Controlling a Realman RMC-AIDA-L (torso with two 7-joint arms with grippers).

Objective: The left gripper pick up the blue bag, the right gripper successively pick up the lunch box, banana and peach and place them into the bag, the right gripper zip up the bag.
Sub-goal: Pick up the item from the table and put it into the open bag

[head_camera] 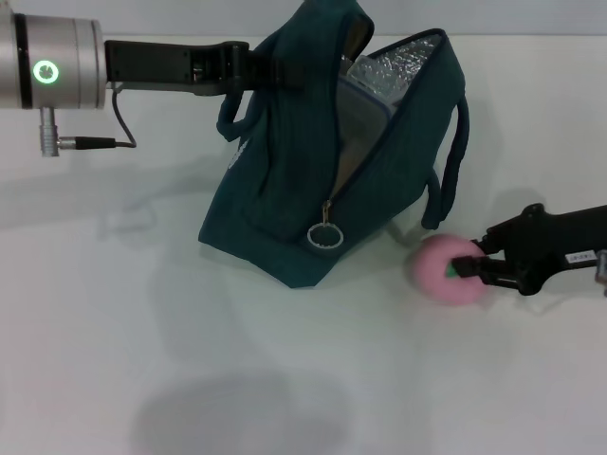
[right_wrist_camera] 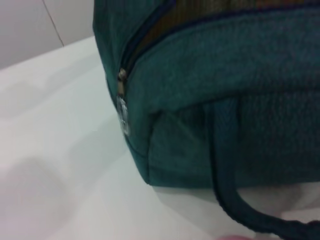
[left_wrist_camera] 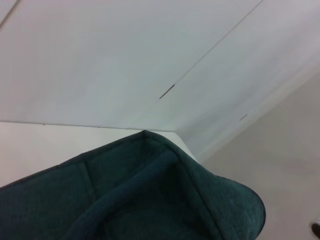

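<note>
We see the blue bag (head_camera: 313, 180) sitting on the white surface (head_camera: 142, 332), its mouth agape so the silver foil lining (head_camera: 403, 57) shows, and the zipper's ring pull (head_camera: 324, 236) hanging on its near end. The left tool (head_camera: 261, 66) is clamped on the bag's upper edge at the left side of the mouth, holding it up (the wrist light glows green). Just right of the bag's base lies the peach (head_camera: 446, 270), on the surface, with the right tool (head_camera: 471, 268) closed against its right side. From the right wrist, the bag's side (right_wrist_camera: 225, 100) and one loop handle (right_wrist_camera: 225, 170) fill the view.
</note>
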